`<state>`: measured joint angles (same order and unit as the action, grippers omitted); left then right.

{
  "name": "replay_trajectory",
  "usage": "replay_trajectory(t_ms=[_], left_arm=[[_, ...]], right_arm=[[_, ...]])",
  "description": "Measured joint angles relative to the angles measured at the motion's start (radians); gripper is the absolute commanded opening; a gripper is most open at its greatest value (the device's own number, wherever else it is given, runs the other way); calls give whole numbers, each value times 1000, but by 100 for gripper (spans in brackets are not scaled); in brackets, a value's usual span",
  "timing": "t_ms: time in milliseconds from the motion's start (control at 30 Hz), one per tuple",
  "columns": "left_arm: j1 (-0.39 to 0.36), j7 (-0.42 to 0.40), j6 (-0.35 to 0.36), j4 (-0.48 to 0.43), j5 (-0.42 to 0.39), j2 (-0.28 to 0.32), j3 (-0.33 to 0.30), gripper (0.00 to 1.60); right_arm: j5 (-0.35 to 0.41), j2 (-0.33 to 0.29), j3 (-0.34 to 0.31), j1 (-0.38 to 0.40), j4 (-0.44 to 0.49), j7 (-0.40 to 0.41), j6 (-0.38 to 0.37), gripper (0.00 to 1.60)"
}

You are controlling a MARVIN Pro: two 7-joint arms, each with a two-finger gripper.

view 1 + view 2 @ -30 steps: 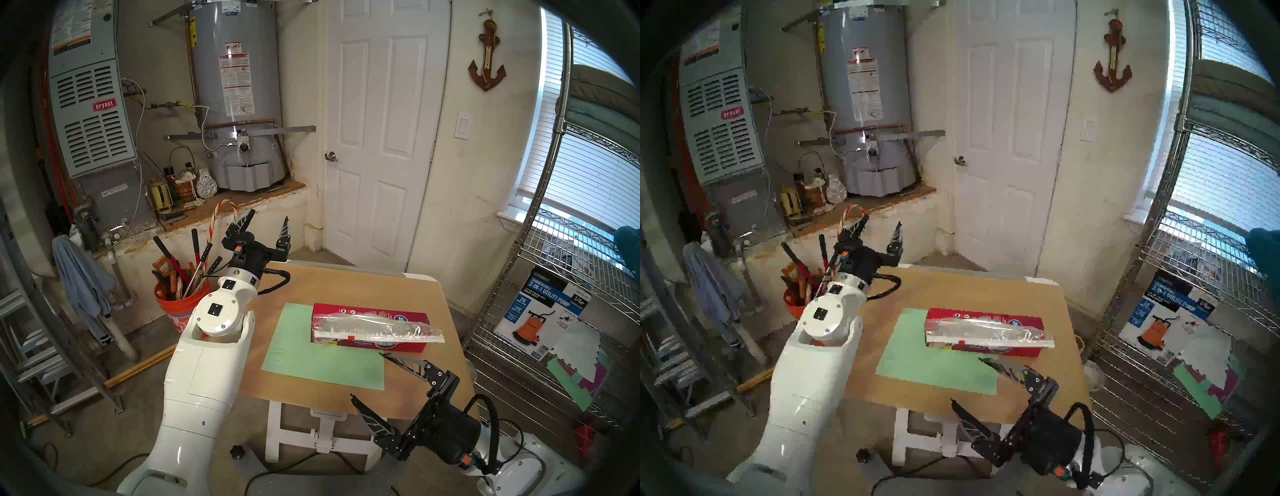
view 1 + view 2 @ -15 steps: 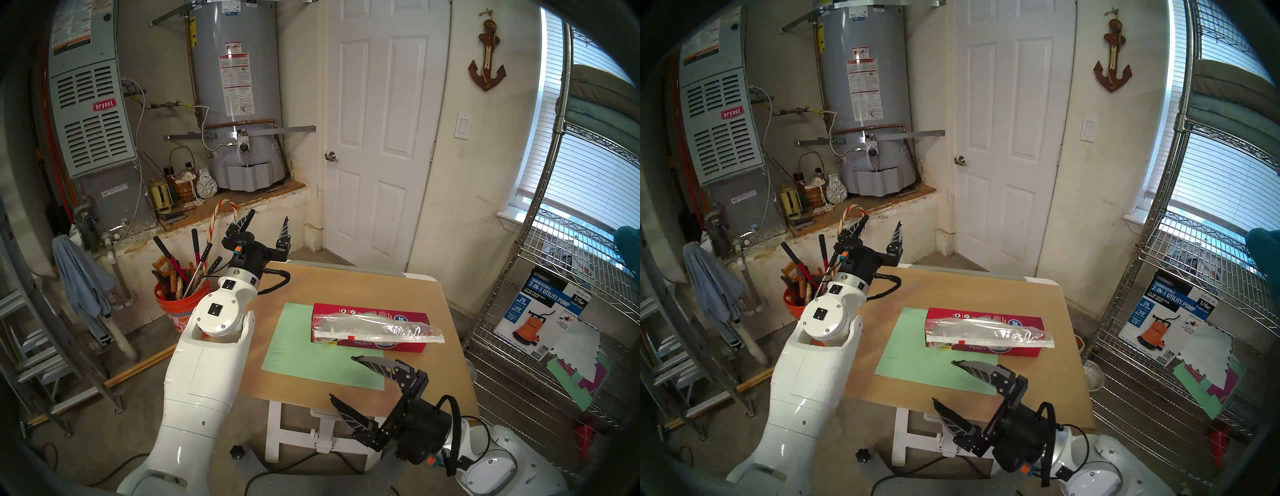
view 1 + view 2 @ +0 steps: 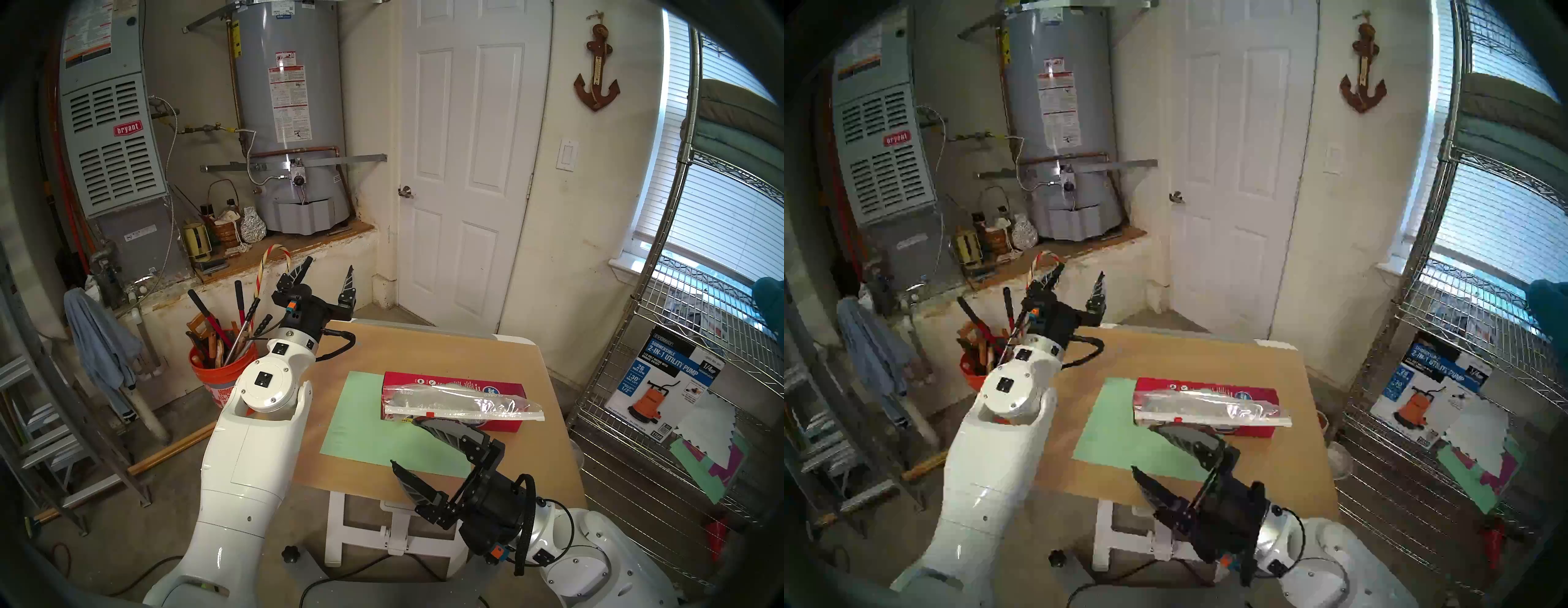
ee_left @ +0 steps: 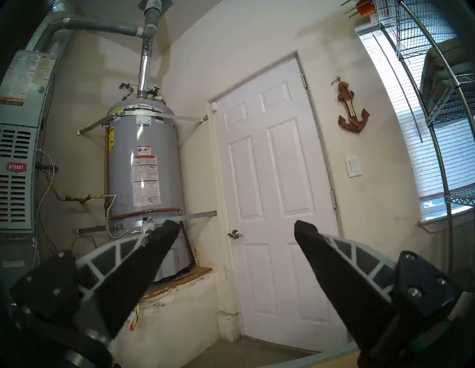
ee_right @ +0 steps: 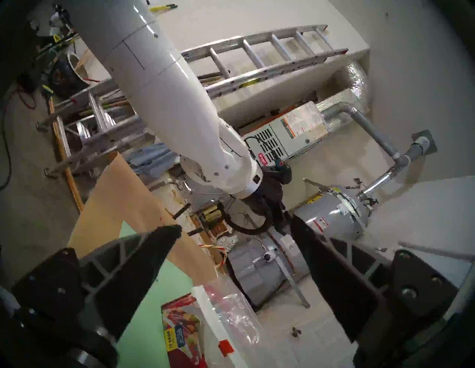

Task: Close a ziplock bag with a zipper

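1. My right claw [image 3: 405, 441] hangs over the near part of the table [image 3: 428, 348], its fingers spread wide with nothing between them.
2. The upper fingertip [image 3: 420, 421] sits just in front of the red cardboard box [image 3: 511, 387]; from the head view I cannot tell whether it touches.
3. The ziplock bag [image 3: 462, 401] lies lengthwise on top of that box, clear and crinkled.
4. The zipper [image 3: 488, 415] runs along the bag's near edge as a white strip, and its red slider tab [image 3: 429, 414] sits toward the left end, close above my upper fingertip.
5. In my right wrist view the bag and slider tab [image 5: 225, 344] show low between my fingers, though the picture is soft.
6. The box rests partly on a green sheet [image 3: 373, 433].
7. My left claw [image 3: 329, 267] is raised past the table's far left corner, wide and empty, facing the white door [image 4: 277, 195].
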<state>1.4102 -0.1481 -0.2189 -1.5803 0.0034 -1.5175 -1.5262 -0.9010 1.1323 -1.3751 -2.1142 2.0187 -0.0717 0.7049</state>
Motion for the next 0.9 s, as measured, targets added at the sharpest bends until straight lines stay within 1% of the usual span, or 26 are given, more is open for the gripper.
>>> replay_trajectory(t_ms=[200, 433, 600, 633, 900], left_arm=[[0, 0, 0, 0, 0, 0, 0, 160], [0, 0, 0, 0, 0, 0, 0, 160], [0, 0, 0, 0, 0, 0, 0, 160], [0, 0, 0, 0, 0, 0, 0, 160], [0, 0, 0, -1, 0, 0, 0, 160]], right_arm=[[-45, 25, -22, -30, 2, -52, -32, 160], [-144, 44, -19, -47, 5, -89, -63, 160], [-190, 62, -3, -37, 0, -106, -83, 160], [-219, 69, 5, -30, -3, -113, -93, 160], [-310, 83, 18, 5, -33, -134, -119, 160]])
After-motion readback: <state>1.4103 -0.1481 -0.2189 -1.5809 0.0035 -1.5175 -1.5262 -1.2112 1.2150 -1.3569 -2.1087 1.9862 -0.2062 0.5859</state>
